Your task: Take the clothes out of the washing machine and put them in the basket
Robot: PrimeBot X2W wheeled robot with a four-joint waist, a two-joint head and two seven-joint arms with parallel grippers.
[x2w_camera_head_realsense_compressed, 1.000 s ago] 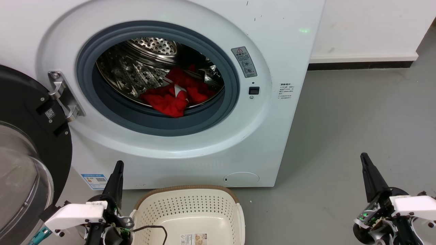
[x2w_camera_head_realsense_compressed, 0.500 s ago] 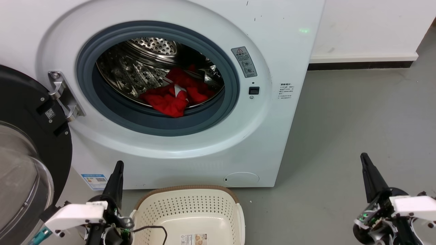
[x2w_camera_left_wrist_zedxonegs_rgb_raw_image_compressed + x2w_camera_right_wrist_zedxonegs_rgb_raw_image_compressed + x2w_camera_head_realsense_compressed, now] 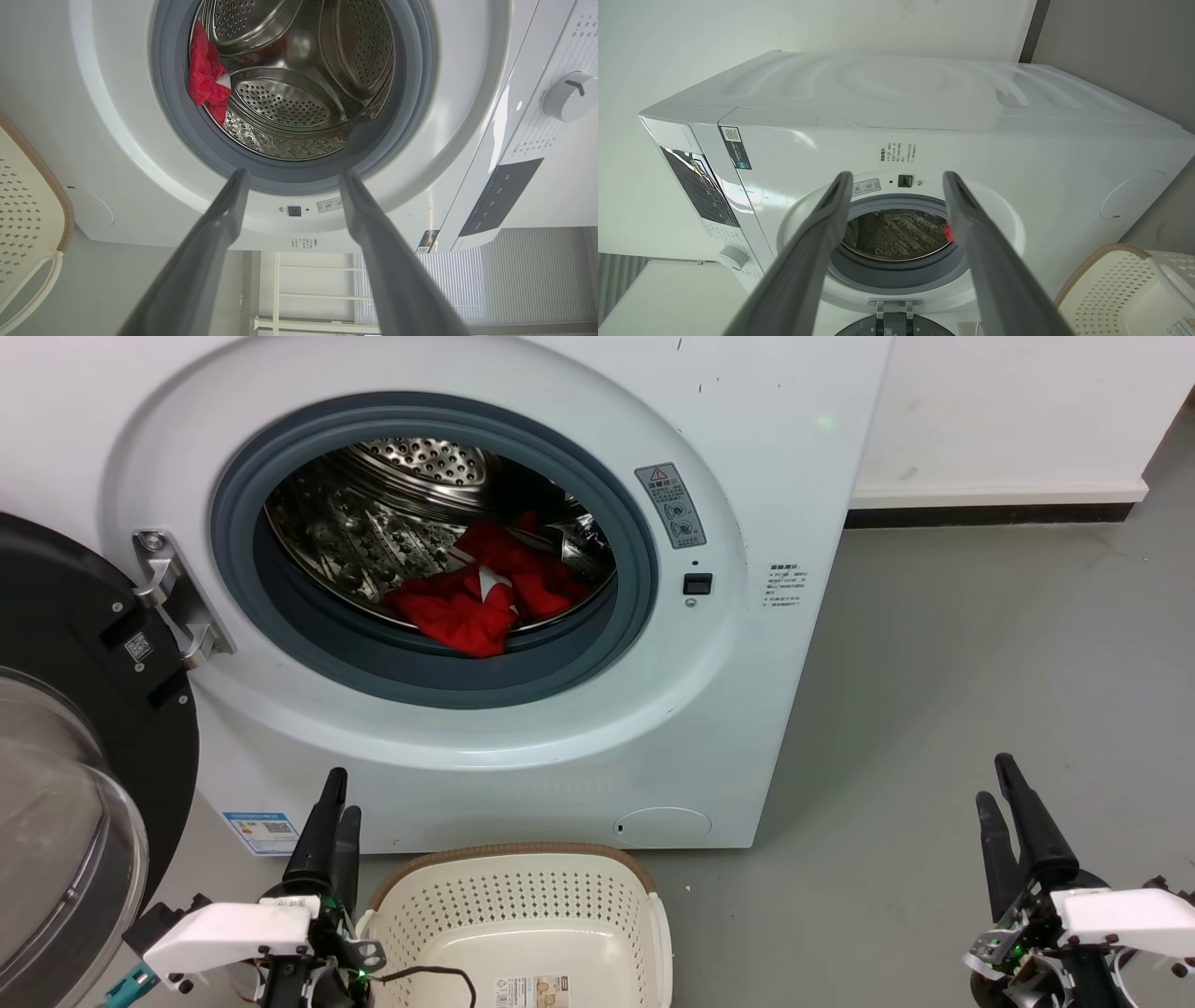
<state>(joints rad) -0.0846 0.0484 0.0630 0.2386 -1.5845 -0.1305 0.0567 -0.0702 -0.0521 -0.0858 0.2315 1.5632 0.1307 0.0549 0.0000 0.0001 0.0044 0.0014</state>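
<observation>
In front of an open washing machine (image 3: 775, 476), the robot's left gripper (image 3: 342, 795) hangs low at the near left. Its two dark fingers are parted with a clear gap between them, holding nothing and touching nothing. They point up and away towards the machine's white front, just left of the basket (image 3: 509, 896). In its own wrist view the left gripper (image 3: 293, 172) stands wide beneath the round grey-rimmed opening.

The right gripper (image 3: 993, 779) is at the near right, well apart from the machine, over the grey floor (image 3: 980, 644). Its fingers are likewise spread, empty and clear of everything, angled up and slightly left. Seen from its own wrist, the right gripper (image 3: 897, 175) straddles the opening with its tips well apart.

The clothes (image 3: 467, 602), a heap of bright red fabric with a flash of white, lie low in the steel drum (image 3: 373, 532), slightly right of centre. One fold droops onto the grey rubber rim.

The basket, cream with a brown rim, stands on the floor just before the machine, between the two grippers and nearer the left one. A thin black cable (image 3: 429, 973) from the left arm loops across its near left corner. The black-framed glass door (image 3: 56, 644) is swung wide open on the left.
</observation>
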